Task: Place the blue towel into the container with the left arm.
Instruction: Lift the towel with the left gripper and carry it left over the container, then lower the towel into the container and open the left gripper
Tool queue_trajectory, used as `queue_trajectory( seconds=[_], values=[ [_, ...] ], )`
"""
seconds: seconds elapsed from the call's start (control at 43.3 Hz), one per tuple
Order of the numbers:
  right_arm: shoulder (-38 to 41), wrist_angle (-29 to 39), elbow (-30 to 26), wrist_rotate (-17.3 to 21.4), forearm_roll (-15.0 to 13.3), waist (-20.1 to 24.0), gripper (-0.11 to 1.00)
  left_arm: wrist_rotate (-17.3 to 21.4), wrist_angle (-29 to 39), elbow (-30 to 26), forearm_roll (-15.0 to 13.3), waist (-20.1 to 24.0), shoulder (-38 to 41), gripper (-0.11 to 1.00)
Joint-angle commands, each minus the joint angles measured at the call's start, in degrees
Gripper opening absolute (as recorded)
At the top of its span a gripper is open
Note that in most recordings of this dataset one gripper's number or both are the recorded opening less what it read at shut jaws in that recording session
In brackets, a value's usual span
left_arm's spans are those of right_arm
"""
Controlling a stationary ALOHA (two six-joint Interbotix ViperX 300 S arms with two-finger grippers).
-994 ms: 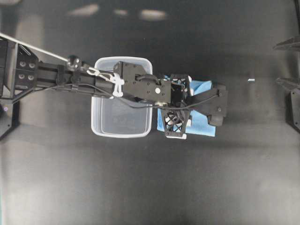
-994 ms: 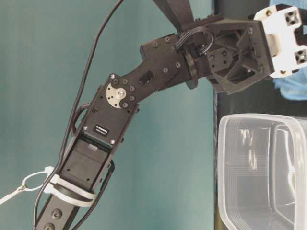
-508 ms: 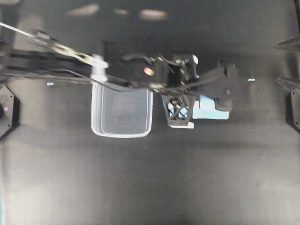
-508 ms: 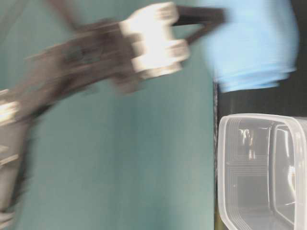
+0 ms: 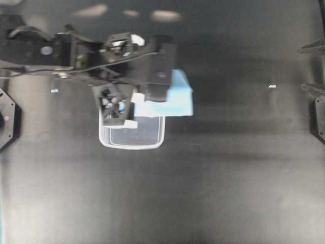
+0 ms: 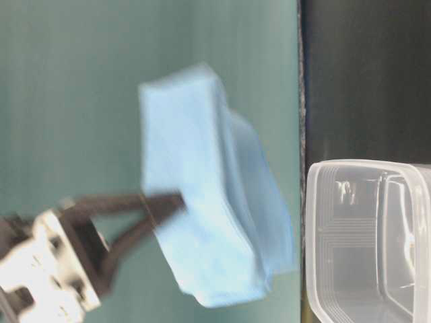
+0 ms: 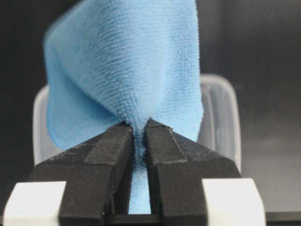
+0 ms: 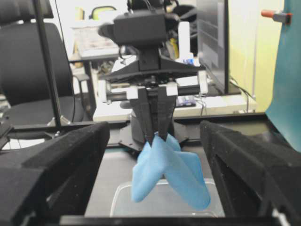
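Note:
My left gripper [image 5: 147, 99] is shut on the blue towel [image 5: 175, 99] and holds it in the air. In the overhead view the towel hangs over the right-hand rim of the clear container [image 5: 132, 137]. The left wrist view shows the jaws [image 7: 139, 126] pinching a fold of the towel [image 7: 127, 61], with the container's rim [image 7: 221, 117] behind it. At table level the towel [image 6: 215, 222] hangs from the gripper [image 6: 178, 202], left of the container [image 6: 363, 242]. My right gripper [image 8: 154, 136] is open and empty, parked at the right edge [image 5: 307, 68], facing the towel [image 8: 167, 169] and the container [image 8: 122, 197].
A small white scrap [image 5: 271, 87] lies on the black table right of the container. Another scrap [image 5: 54, 91] lies at the left, under my arm. A teal wall [image 6: 81, 101] stands behind the table.
My left gripper has lifted the towel off the table and swung it left, from beside the container to above its right-hand rim. The right arm has not moved.

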Motion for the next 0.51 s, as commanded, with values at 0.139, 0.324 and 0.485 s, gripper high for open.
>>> queue_trajectory(
  seconds=[0.139, 0.324, 0.485],
  values=[
    [0.44, -0.53, -0.44, -0.09, 0.18, 0.09, 0.76, 0.00, -2.99, 5.19, 0.18, -0.26, -3.87, 0.05],
    [0.44, -0.62, -0.44, -0.09, 0.18, 0.00, 0.76, 0.26, -3.25, 7.91, 0.09, -0.18, -3.52, 0.05],
    [0.35, -0.62, -0.44, 0.00, 0.18, 0.09, 0.76, -0.09, -3.52, 9.05, 0.09, -0.09, -3.25, 0.05]
  ],
)
